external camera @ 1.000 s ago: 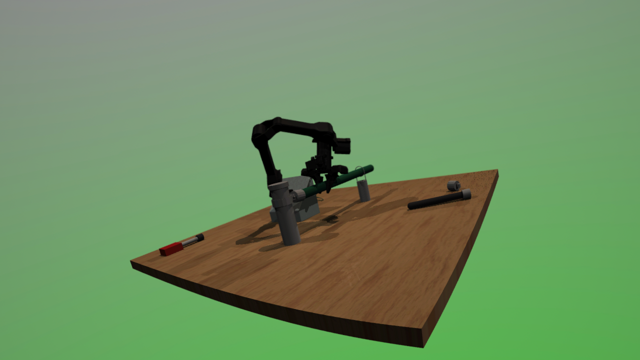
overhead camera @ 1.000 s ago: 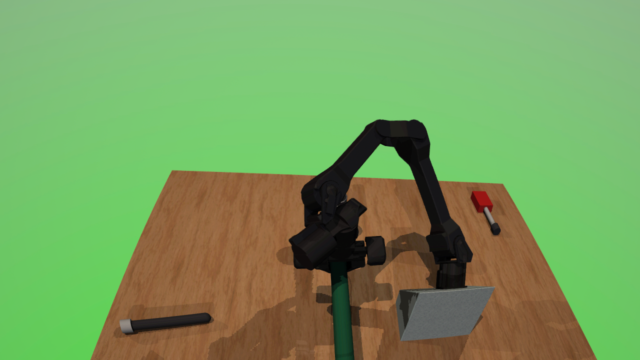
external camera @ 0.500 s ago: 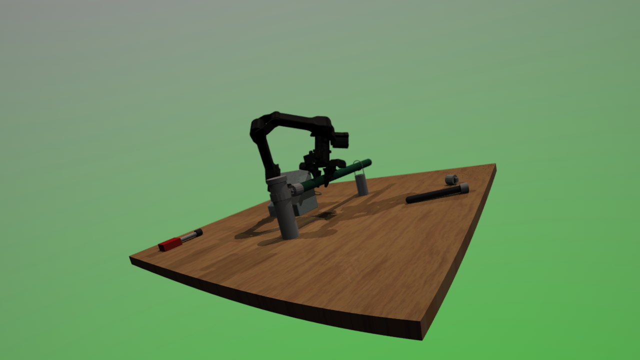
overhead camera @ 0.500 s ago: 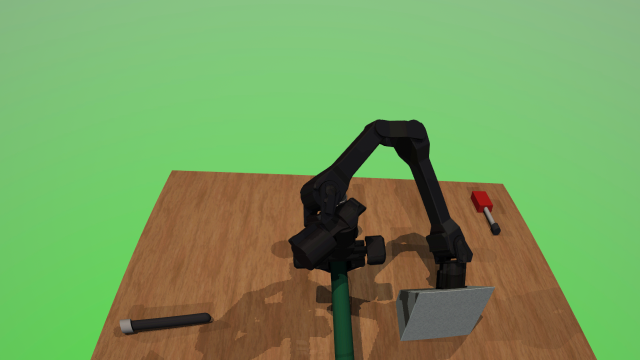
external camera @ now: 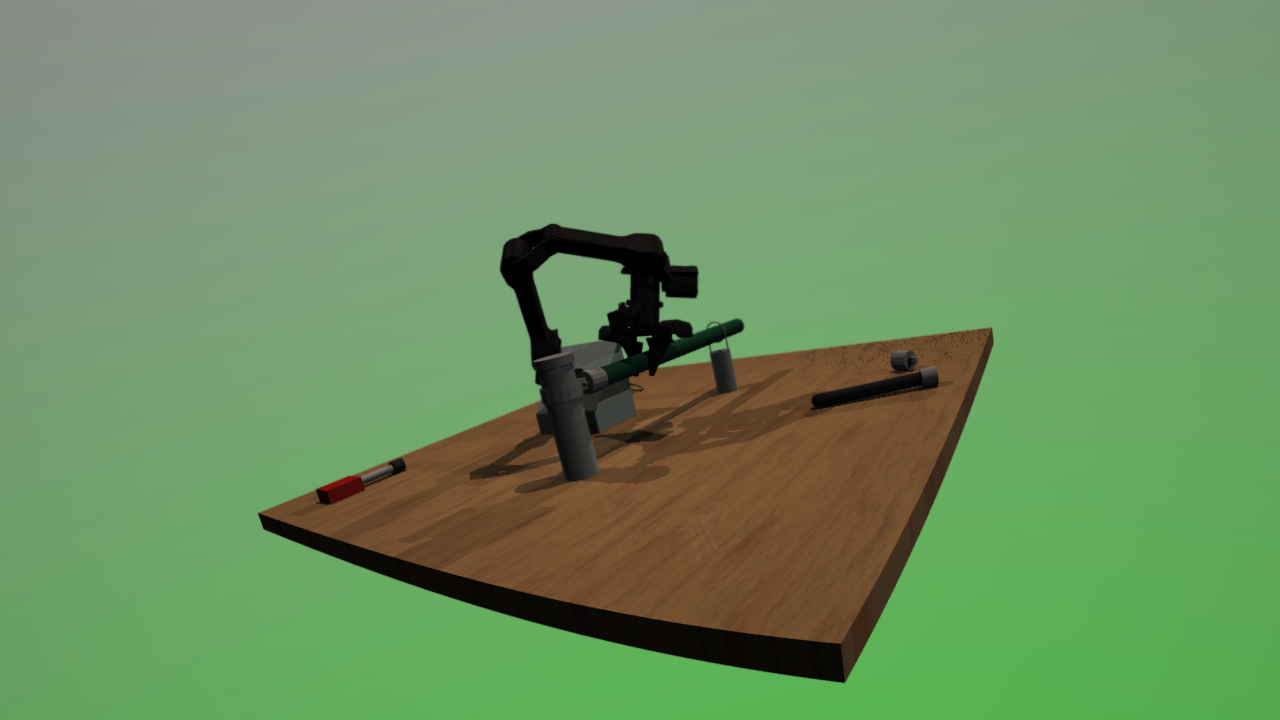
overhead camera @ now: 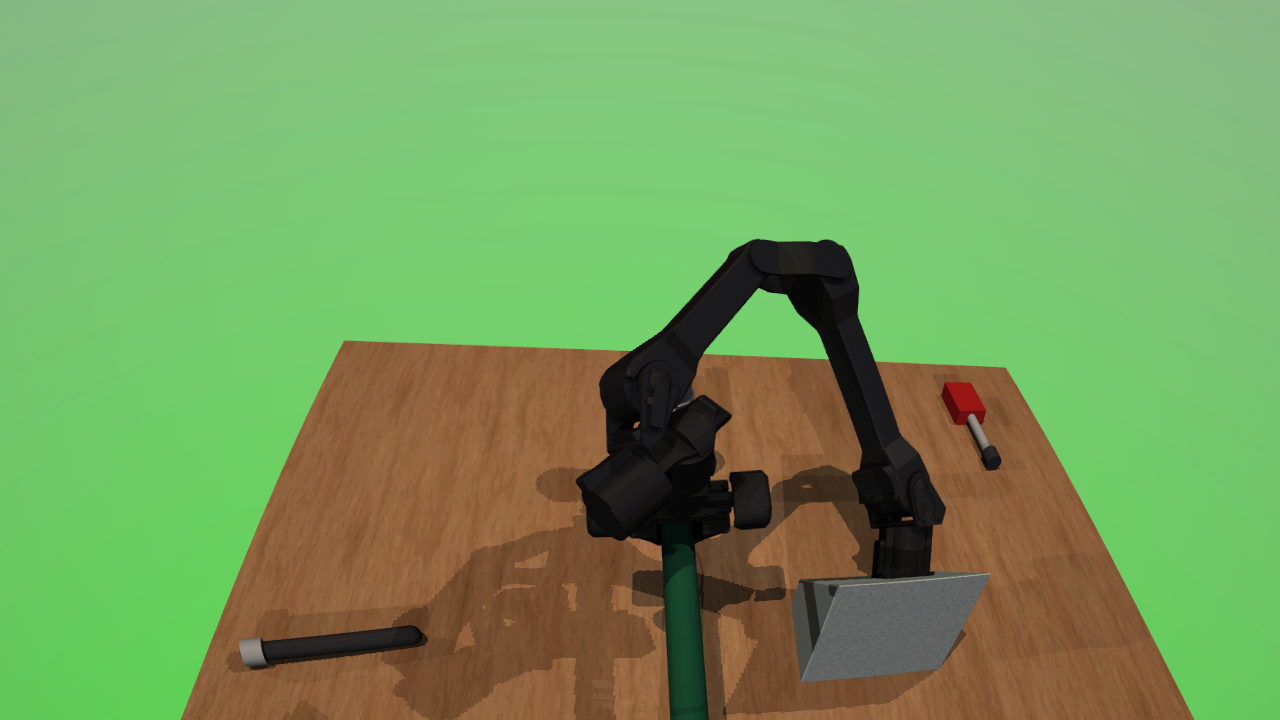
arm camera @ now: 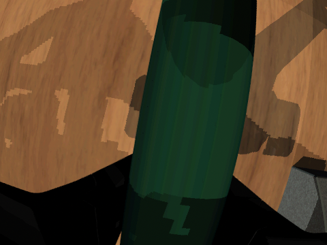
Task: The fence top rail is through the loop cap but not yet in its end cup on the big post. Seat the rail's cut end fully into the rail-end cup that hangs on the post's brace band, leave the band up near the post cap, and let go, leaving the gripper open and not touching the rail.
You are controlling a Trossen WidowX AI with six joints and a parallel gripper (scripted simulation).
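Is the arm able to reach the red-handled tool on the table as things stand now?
Probably not yet. The hand is shut on the green rail, so it is occupied. The red-handled tool lies in the open near the arm's base, nothing covering it, so once freed, likely yes.

- Your rail [external camera: 680,345] is a dark green round bar, held off the table and sloping — low at the post end, higher at the far end.
- The gripper [external camera: 656,355] is clamped on it nearer the post end.
- The far part of the rail passes through the thin wire loop cap [external camera: 716,333] atop a short grey stub.
- The near end meets the grey cup [external camera: 593,378] on the side of the post [external camera: 569,420]; you cannot tell how deep it sits.
- The post is a grey upright tube with a wider cap [external camera: 554,362]; the band [external camera: 562,388] sits just below that cap.
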